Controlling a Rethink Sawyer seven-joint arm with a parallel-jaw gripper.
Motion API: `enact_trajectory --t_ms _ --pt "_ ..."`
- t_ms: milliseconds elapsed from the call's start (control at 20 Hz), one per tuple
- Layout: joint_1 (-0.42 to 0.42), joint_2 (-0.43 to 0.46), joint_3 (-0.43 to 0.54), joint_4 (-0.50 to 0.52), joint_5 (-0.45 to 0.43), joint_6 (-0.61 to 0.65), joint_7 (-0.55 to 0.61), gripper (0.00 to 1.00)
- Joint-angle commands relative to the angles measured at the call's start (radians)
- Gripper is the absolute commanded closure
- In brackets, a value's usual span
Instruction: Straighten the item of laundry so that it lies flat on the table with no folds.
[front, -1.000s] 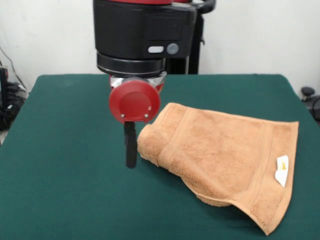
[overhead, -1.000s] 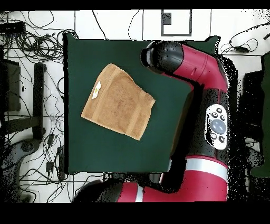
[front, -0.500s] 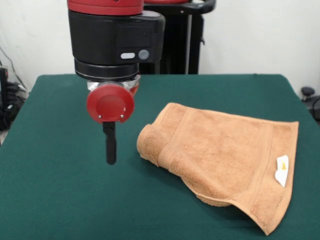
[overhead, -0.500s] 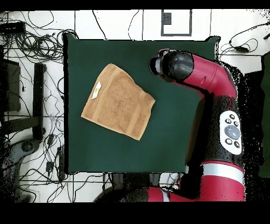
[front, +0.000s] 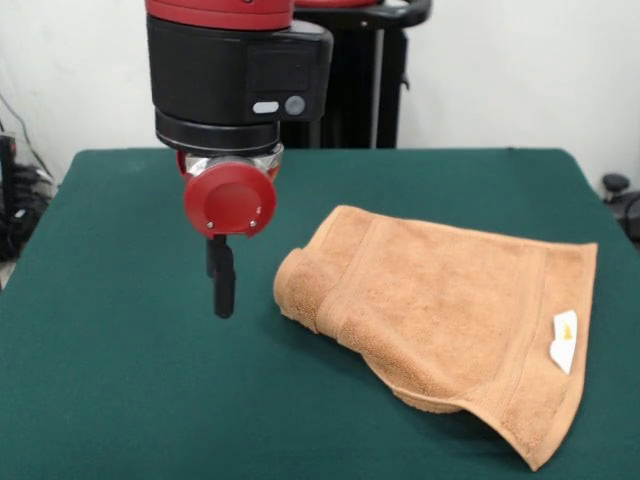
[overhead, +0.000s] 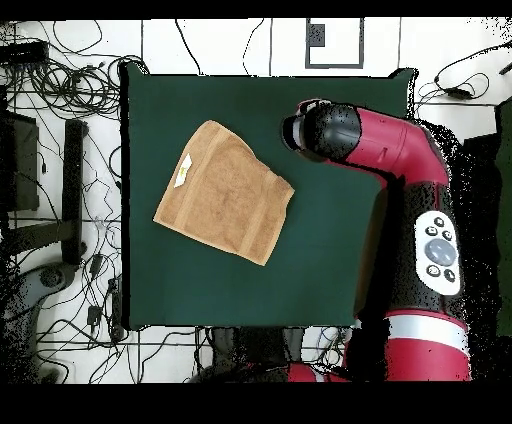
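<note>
The item of laundry (front: 450, 310), an orange-tan terry towel, lies on the right half of the green table (front: 120, 390). Its left end is rolled under into a thick fold, and its near edge bulges over a second fold. A small white label (front: 565, 340) sits near its right edge. My gripper (front: 222, 290) hangs under the red wrist disc, just left of the rolled end, a little above the cloth and apart from the towel. It is seen side-on, with nothing in it. From overhead the towel (overhead: 225, 192) lies slanted left of centre, with the arm's head (overhead: 320, 132) to its right.
The red arm (overhead: 430, 230) runs along the right side of the table (overhead: 330, 270) in the overhead view. Tangled cables (overhead: 60, 80) lie on the floor beyond the left edge. A black post (front: 385, 90) stands behind the table.
Over the last second the gripper drew left, away from the towel's rolled end, then edged back right. The towel has not moved.
</note>
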Motion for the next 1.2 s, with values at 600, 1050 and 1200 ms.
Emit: enact_trajectory --t_ms 600,1050,1200 --pt "-0.015 -0.039 0.241 0.086 -0.197 0.143 -0.510 0.00" --pt "-0.021 -0.042 0.247 0.119 -0.174 0.125 -0.472 0.00" --pt "-0.023 -0.040 0.251 0.130 -0.175 0.104 -0.463 0.00"
